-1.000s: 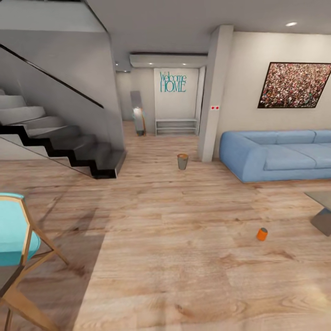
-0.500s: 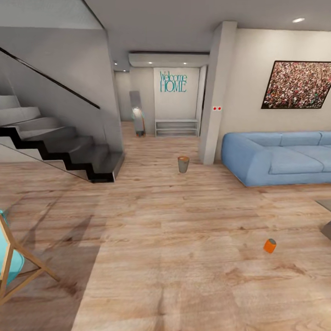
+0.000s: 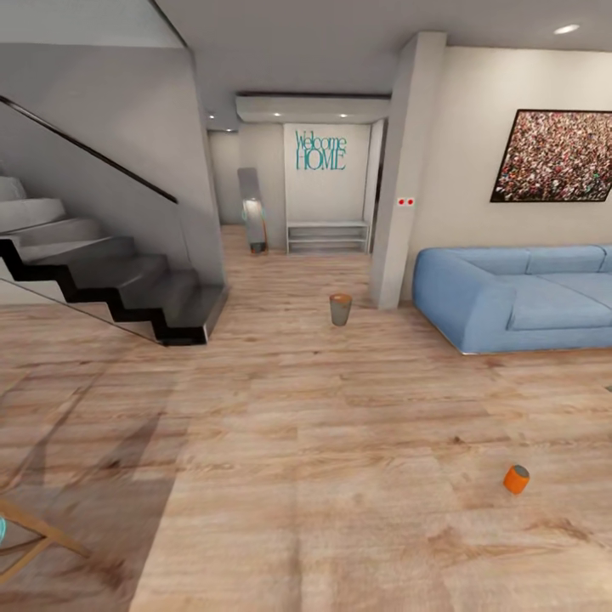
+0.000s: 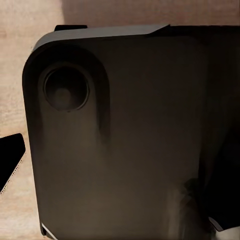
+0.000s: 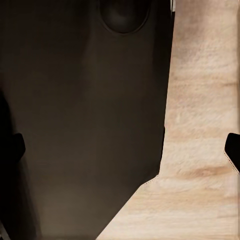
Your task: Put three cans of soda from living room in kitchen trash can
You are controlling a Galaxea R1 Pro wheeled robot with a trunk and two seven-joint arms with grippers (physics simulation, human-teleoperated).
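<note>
In the head view a bright orange can of soda (image 3: 515, 478) rests on the light wood floor at the lower right. Farther off, the small round tash can (image 3: 340, 309) with its copper rim stands on the floor just left of a white pillar (image 3: 410, 170). The other two cans are out of view. In the left wrist view one black fingertip (image 4: 10, 160) shows at the picture's edge beside the robot's dark body. My right gripper (image 5: 125, 147) is open, its fingertips far apart with nothing between them.
A black staircase (image 3: 127, 280) runs down at the left. A blue sofa (image 3: 527, 297) stands at the right under a framed picture. Behind the bin a hall with teal "Welcome HOME" lettering (image 3: 320, 150) holds a low shelf (image 3: 327, 235). A wooden chair leg (image 3: 25, 535) shows at the lower left.
The camera has moved forward and swung a little: the teal chair has slid out at the left, and the orange can sits lower and farther right in the picture.
</note>
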